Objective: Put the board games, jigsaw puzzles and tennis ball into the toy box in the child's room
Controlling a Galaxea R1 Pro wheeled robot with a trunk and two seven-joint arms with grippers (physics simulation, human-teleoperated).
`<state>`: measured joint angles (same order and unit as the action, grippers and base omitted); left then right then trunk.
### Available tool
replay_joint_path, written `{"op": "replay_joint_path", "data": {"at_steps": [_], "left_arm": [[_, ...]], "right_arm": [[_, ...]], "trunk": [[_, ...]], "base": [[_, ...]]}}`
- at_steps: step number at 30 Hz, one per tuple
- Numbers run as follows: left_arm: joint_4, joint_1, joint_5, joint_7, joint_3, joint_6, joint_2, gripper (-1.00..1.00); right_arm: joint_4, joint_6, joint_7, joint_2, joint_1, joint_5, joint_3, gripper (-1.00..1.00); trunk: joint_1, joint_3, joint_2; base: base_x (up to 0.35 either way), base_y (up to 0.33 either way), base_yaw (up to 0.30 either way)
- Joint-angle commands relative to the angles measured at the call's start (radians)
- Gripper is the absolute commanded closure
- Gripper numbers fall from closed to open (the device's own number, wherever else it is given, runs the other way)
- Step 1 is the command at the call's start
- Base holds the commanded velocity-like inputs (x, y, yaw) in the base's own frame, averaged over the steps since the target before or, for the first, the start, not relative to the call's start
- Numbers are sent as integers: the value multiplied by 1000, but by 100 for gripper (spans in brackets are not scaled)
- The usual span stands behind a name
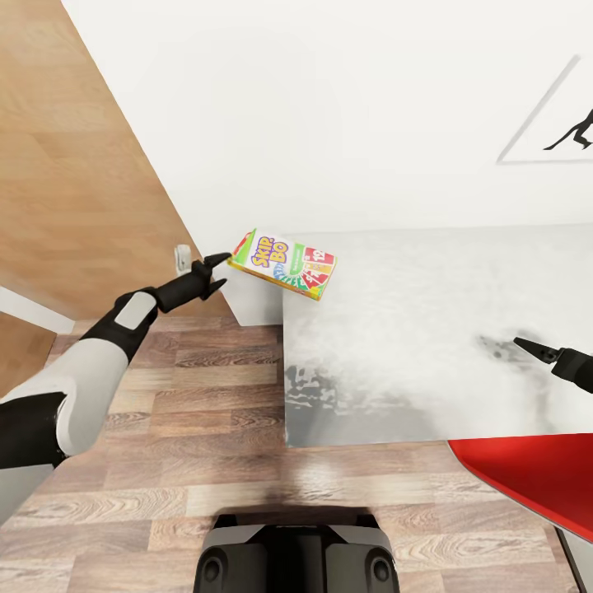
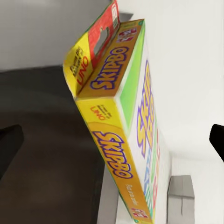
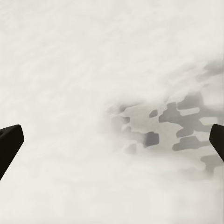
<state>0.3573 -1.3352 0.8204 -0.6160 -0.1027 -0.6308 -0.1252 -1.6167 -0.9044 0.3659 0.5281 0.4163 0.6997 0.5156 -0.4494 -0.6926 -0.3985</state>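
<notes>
Resting at centre frame, Skip-Bo board game box [image 1: 284, 264] tilted at the white table's [image 1: 428, 329] upper-left corner, left gripper [image 1: 221, 273] spread wide just beside its end, apart from it, right gripper [image 1: 527, 346] open over bare tabletop at right, red object [image 1: 535, 478] lower right.

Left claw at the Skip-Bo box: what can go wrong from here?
1. The box sits tilted at the table corner, with its end past the edge. A nudge could tip it onto the floor.
2. The left claw is open at the box's end, with its fingers wide of the box in the wrist view. If it closes off-centre it may push the box away or catch only a corner, and the box could then swing or slip.
</notes>
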Motion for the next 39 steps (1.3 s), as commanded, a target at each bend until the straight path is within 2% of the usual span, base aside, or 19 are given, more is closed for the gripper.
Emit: {"op": "replay_joint_path", "data": {"at_steps": [1,11,26,39], "left_arm": [[-1,-2,2,0,-4,-7,-1,-100],[-1,-17,2,6,-4,-7,-6,-100],[-2,-21,2,11,-3,-7,-8,-100],[-3,-16,2,11,-2,-7,-8,-100]], "right_arm": [[0,-5,7,0,1,-5,1,-100],[0,-5,7,1,0,-5,1,-100],[0,-5,7,1,1,-5,2,-100],[0,-5,7,1,-2,-5,3,-100]], "trunk": [[-1,-1,-2],[-1,-1,-2],[-1,-1,-2],[-1,-1,-2]], "base": [[0,0,0],[0,0,-16],[0,0,-151],[0,0,-25]]}}
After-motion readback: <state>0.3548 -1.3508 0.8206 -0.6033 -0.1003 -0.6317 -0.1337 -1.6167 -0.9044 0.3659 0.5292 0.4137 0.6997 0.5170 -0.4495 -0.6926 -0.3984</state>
